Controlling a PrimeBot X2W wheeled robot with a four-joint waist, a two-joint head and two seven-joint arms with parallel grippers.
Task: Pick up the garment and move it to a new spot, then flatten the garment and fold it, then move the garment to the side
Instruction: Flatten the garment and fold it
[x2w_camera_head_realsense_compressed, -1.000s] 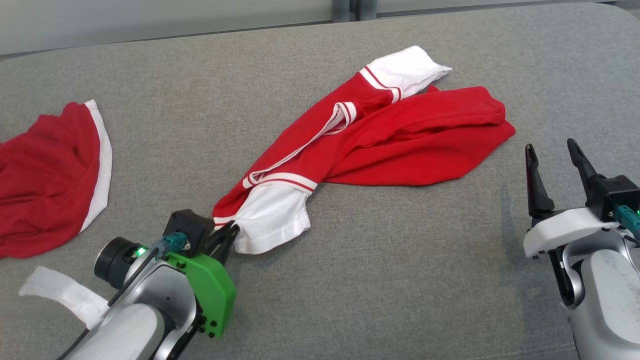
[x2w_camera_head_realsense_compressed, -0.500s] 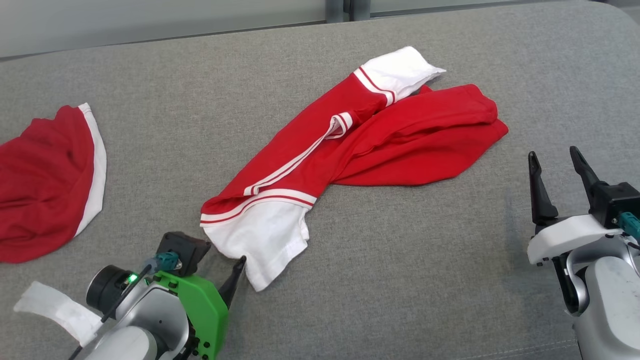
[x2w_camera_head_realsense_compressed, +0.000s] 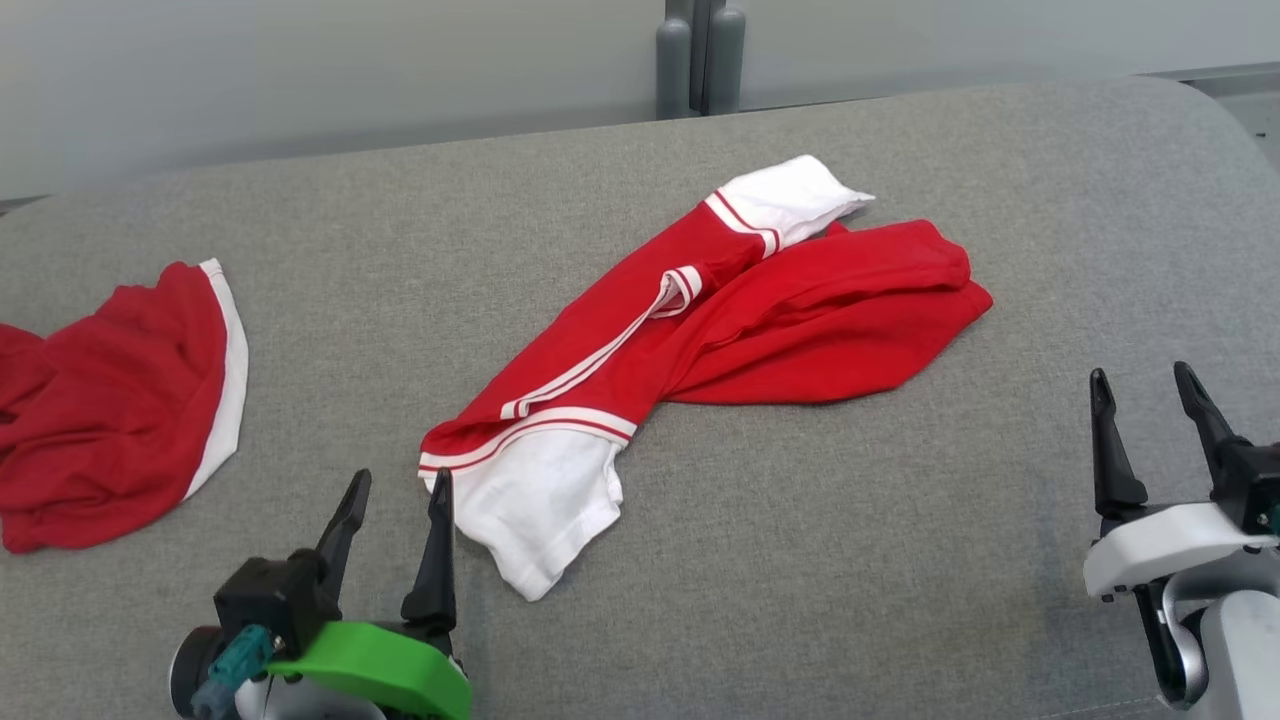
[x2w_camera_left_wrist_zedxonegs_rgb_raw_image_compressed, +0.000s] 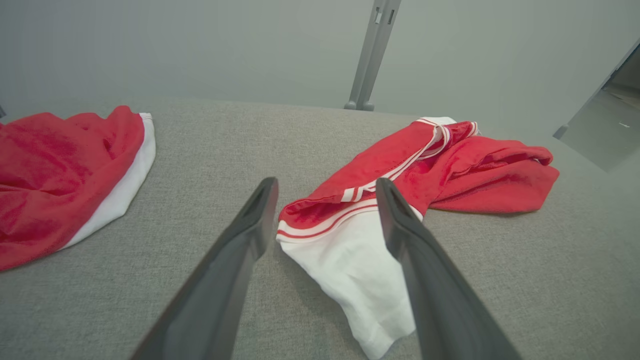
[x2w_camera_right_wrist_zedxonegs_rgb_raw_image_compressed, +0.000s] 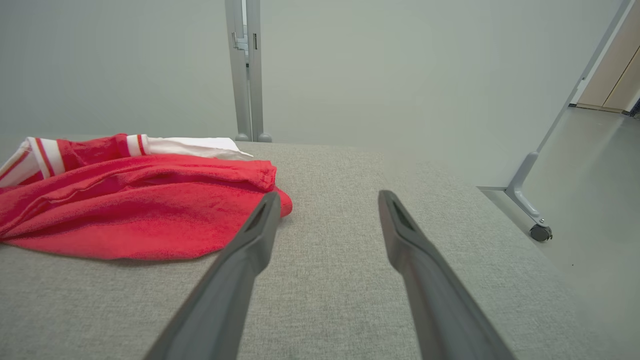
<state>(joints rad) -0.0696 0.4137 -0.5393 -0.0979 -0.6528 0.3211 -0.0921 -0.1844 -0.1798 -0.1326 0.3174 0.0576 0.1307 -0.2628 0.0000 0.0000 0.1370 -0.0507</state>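
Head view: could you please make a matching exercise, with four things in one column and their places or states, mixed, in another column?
Things
1. left gripper
2. right gripper
3. striped garment
4. second red cloth

Places or states
A. bunched at the left edge
B. open, lower right
C. stretched across the middle
D. open, lower left

Pairs: 1-D, 2-B, 3-C, 4-A

Crumpled red garment (x2w_camera_head_realsense_compressed: 740, 320) with white sleeves, loosely bunched mid-surface, unfolded
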